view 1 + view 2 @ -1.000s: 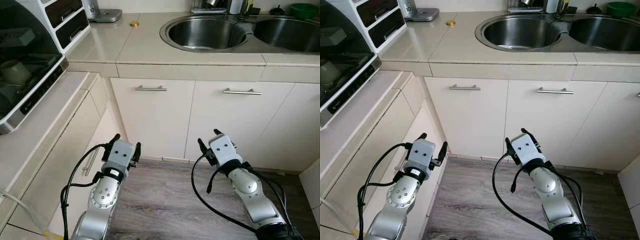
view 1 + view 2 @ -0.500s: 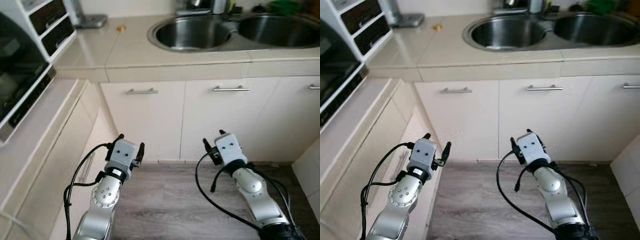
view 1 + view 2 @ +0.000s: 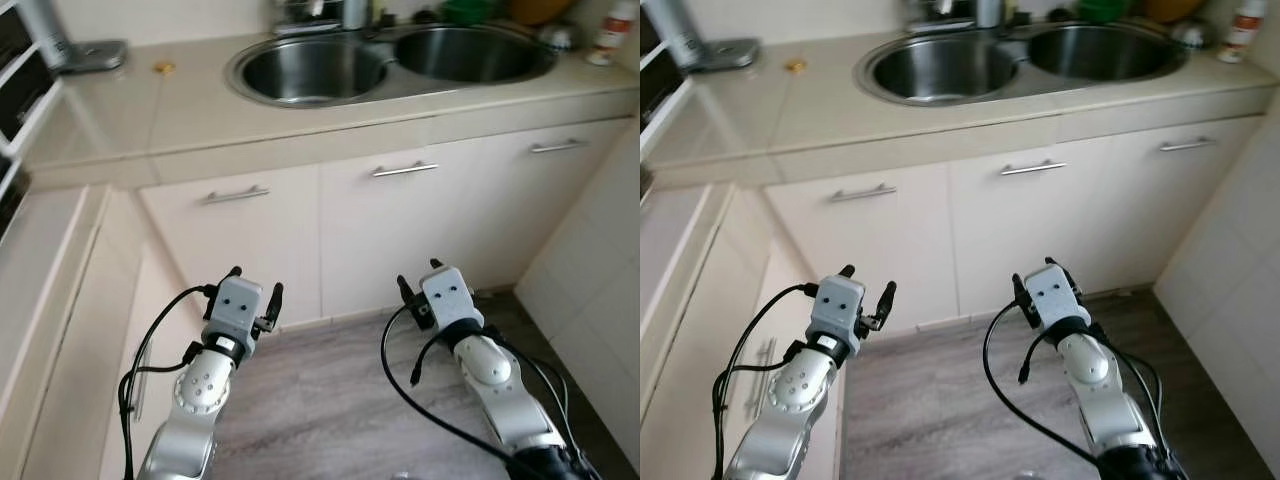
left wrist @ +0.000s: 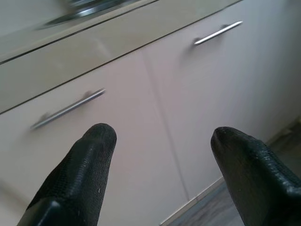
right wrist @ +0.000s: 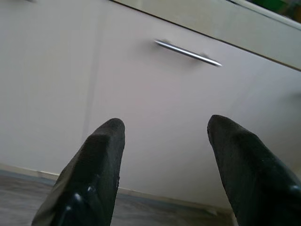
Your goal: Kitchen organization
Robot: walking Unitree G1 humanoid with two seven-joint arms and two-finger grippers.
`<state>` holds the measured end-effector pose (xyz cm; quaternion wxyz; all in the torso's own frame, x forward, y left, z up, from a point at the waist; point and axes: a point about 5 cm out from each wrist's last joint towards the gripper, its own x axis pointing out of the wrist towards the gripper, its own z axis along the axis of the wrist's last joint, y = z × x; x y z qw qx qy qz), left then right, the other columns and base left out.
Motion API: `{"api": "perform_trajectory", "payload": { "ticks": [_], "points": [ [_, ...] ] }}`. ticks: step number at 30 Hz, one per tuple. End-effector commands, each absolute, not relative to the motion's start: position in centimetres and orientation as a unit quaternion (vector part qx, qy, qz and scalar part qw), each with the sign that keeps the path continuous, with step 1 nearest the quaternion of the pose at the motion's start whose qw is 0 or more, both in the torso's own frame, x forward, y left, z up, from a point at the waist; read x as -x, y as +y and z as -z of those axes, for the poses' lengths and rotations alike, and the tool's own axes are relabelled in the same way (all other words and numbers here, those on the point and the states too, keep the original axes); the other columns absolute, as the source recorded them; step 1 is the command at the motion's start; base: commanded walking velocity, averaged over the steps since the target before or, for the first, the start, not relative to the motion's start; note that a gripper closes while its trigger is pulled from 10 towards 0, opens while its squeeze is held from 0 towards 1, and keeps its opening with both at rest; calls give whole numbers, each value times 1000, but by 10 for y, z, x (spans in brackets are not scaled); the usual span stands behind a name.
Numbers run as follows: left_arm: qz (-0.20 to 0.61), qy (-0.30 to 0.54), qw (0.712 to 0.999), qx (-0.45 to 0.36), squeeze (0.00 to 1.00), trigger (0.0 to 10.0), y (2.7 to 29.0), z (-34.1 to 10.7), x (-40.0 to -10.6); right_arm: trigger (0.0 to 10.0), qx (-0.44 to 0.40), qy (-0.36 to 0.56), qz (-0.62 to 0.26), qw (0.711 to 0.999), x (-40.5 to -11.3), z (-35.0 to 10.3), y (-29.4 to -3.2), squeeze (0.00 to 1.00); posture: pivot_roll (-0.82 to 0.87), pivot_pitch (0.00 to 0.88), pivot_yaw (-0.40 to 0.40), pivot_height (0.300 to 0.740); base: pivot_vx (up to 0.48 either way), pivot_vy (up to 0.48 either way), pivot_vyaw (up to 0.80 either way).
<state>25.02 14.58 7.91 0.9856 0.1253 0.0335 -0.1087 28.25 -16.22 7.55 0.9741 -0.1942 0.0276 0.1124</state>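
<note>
Both the left gripper and right gripper hang low before the cream cabinet doors, fingers spread apart and holding nothing, while the double sink sits in the countertop above.

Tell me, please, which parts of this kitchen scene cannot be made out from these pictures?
- Cabinet doors: shut, so their contents are hidden in every view.
- Items behind the double sink, eye views: cut off by the top edge and blurred.
- Small yellow object on the counter: too small to identify.
- White bottle: label unreadable, top cut off.
- Appliance at the left edge: mostly out of frame.
</note>
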Motion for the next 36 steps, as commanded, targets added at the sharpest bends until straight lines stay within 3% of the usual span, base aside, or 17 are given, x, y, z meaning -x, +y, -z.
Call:
{"api": "perform_trajectory", "payload": {
  "ticks": [1,15,19,36],
  "points": [
    [115,22,986,-120,0,10000,143,-83,-252,10000,203,19,-104,973,-284,-81,-166,0,-141,0,52,740,480,0,-769],
    [120,17,986,-115,0,10000,139,-82,-251,10000,221,12,-98,970,-284,-81,-169,0,-143,0,45,740,474,0,-646],
    [123,13,986,-115,0,10000,137,-83,-250,10000,221,21,-95,970,-283,-78,-170,0,-144,0,44,740,0,0,0],
    [132,-2,984,-122,0,10000,134,-89,-249,10000,212,23,-75,974,-285,-79,-174,0,-144,0,48,740,0,0,-767]
  ]
}}
